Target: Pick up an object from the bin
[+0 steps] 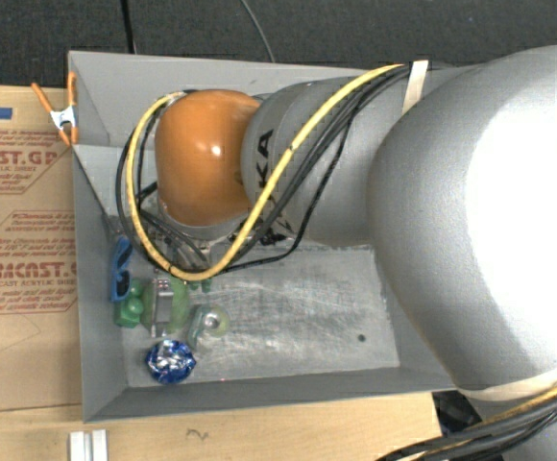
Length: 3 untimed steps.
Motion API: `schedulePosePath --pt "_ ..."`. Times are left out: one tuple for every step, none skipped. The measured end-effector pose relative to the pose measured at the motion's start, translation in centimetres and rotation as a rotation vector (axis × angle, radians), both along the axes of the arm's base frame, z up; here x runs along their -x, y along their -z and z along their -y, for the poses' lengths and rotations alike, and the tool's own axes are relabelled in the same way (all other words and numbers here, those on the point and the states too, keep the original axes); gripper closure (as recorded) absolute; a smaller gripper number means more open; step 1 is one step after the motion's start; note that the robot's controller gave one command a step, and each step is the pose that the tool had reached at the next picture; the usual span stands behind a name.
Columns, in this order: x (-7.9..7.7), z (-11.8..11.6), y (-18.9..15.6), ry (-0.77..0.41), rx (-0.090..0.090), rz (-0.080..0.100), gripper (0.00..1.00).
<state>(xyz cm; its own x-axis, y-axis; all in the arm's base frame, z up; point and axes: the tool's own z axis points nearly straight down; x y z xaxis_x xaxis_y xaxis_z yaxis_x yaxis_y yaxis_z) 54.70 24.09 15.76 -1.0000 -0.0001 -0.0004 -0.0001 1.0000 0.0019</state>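
Tightly cornered: my tool [176, 305] sits low among a small cluster at the lower left of the bin [298, 305].

Nearest the bottom of the frame lies a crumpled blue-and-white ball [170, 361], just below my tool. A pale clear round piece [209, 325] sits just to the tool's right and a green piece [130, 307] just to its left, with a blue piece [119, 265] beyond that against the left wall [94, 257]. Whether my tool is open or closed I cannot tell, since my orange wrist cover [202, 157] and cables [134, 209] hide much of it. My worry is that these things lie so close together I may catch two at once, nudge one away, or scrape the left wall. The ball rests near the bottom wall.
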Motion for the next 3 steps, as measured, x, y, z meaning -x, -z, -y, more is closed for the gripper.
schedulePosePath --pt "1.5 0.5 8.6 -0.314 0.001 0.006 0.00" --pt "1.7 0.4 8.3 -0.317 0.002 -0.007 1.00" --pt "2.8 2.1 -6.5 -0.671 0.001 0.009 1.00"
